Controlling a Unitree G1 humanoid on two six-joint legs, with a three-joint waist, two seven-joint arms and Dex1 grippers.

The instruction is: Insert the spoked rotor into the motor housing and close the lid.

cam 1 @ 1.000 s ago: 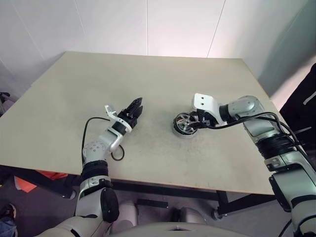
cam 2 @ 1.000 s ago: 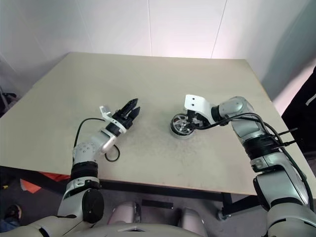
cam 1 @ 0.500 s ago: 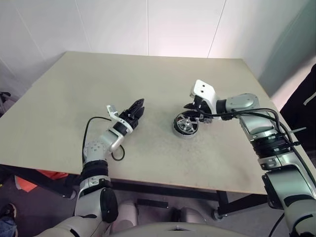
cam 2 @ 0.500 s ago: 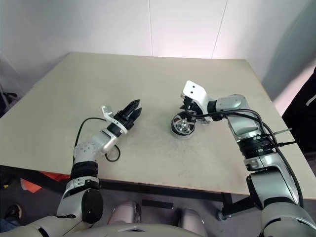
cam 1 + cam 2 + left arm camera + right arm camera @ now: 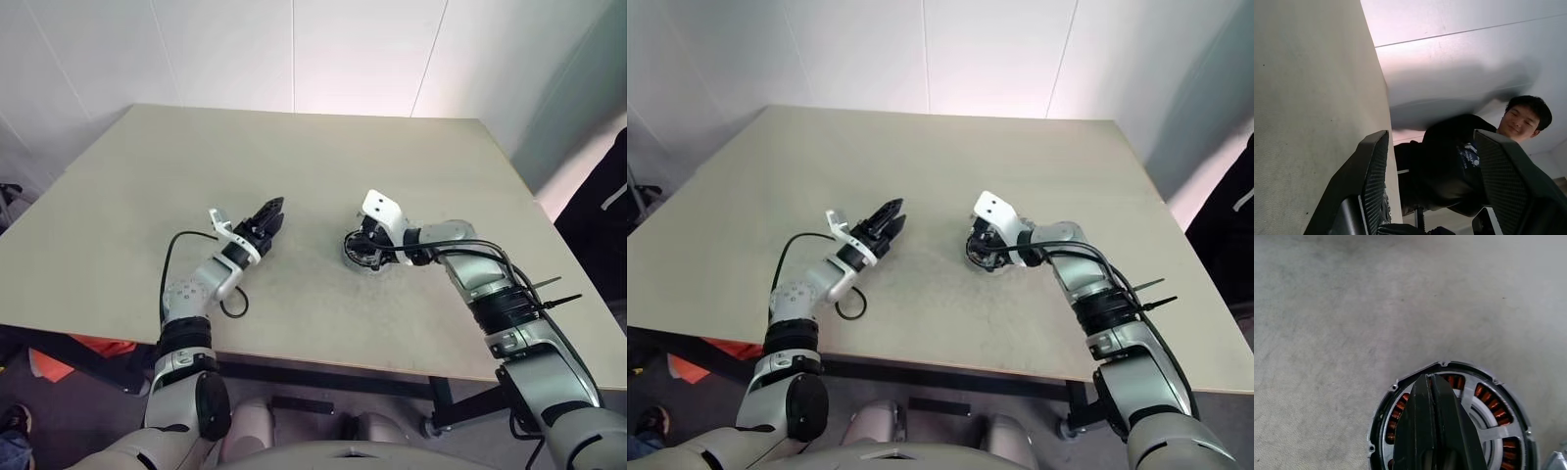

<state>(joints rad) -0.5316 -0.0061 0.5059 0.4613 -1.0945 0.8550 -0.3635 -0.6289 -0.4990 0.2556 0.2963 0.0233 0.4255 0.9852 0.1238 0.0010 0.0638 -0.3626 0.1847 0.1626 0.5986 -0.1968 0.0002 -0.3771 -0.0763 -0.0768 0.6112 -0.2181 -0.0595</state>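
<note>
A wide desk with a pale beige top stands before white panelled walls, thin vertical seams dividing the panels. A soft pinkish glow of light falls on the wall just behind the desk's far edge. Past the far right corner the wall turns grey-blue. Under the desk's near left corner, something orange lies on the dark grey floor.

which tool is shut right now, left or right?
The right tool: its fingers are pressed together over the motor housing. The left tool hovers above the table with a clear gap between its fingers.
</note>
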